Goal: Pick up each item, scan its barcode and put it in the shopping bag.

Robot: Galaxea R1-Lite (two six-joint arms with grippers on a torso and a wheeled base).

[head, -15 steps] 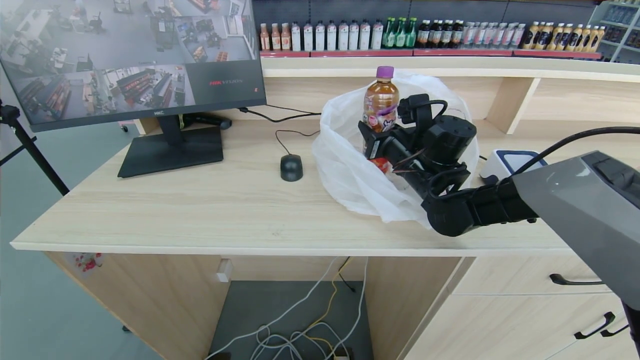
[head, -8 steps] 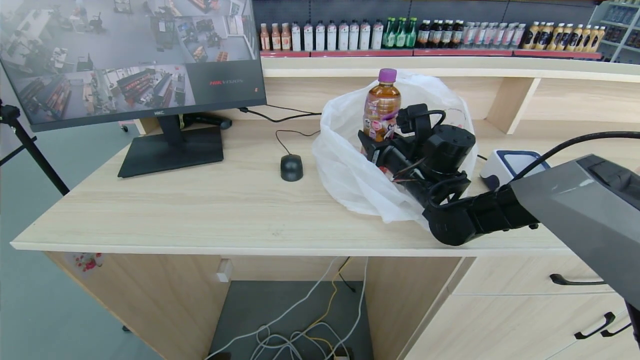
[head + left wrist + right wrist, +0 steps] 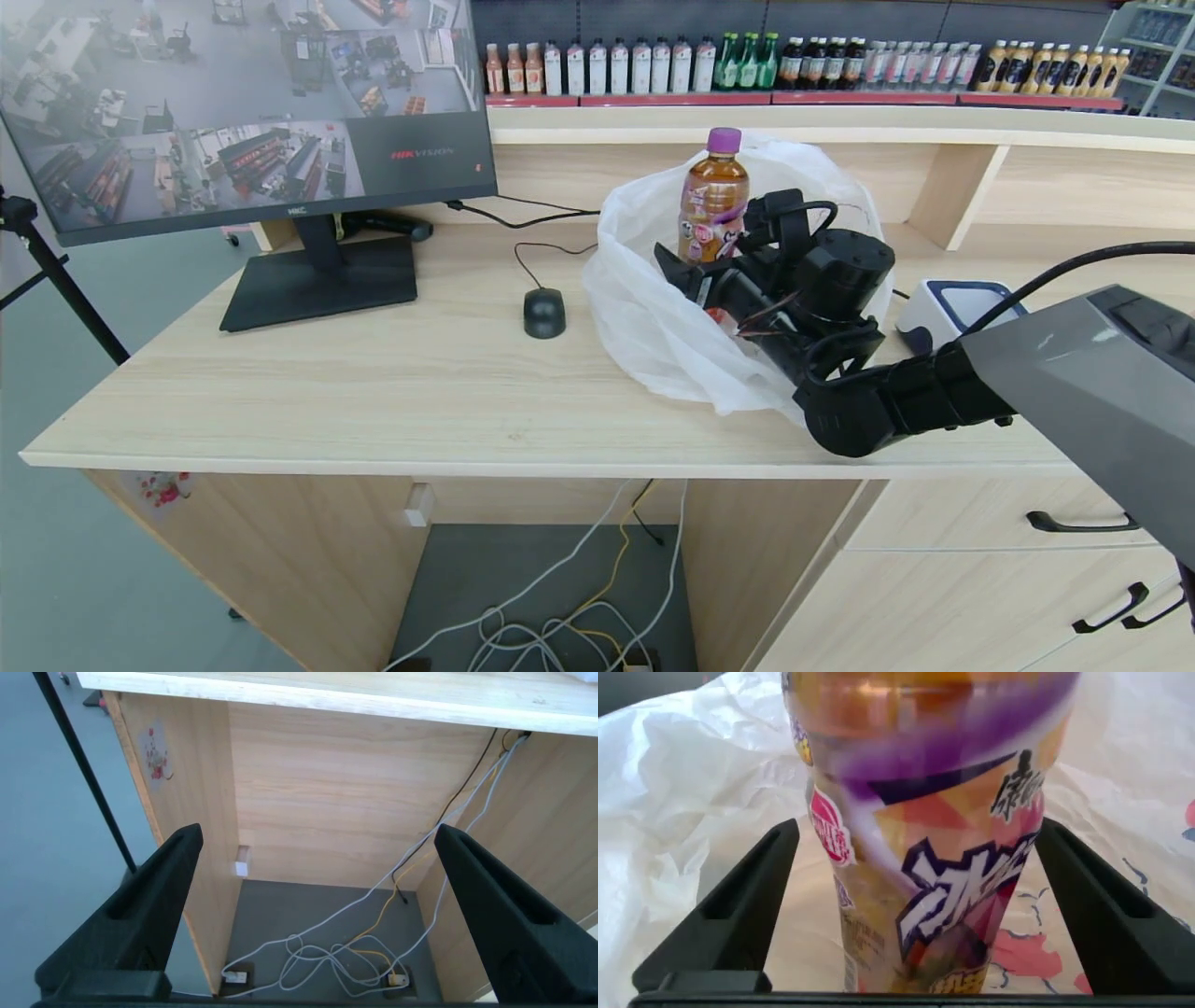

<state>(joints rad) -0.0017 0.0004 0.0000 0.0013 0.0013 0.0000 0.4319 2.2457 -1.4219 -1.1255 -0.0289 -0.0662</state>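
An amber drink bottle (image 3: 714, 201) with a purple cap and purple label stands upright inside the white plastic shopping bag (image 3: 644, 317) on the counter. My right gripper (image 3: 705, 252) reaches into the bag at the bottle's lower half, its jaws open on either side of it. In the right wrist view the bottle (image 3: 924, 840) sits between the two black fingers (image 3: 738, 915), with the bag (image 3: 682, 793) behind. Some red shows lower in the bag. My left gripper (image 3: 318, 840) hangs open below the counter's front edge, holding nothing.
A white barcode scanner (image 3: 952, 308) sits right of the bag. A black mouse (image 3: 544, 313) and a monitor (image 3: 243, 103) occupy the counter's left half. A raised wooden ledge (image 3: 840, 126) runs behind the bag. Loose cables (image 3: 336, 952) lie under the counter.
The right gripper lowered the bottle slightly inside the bag, then spread its fingers off it. The bottle now stands on its own.
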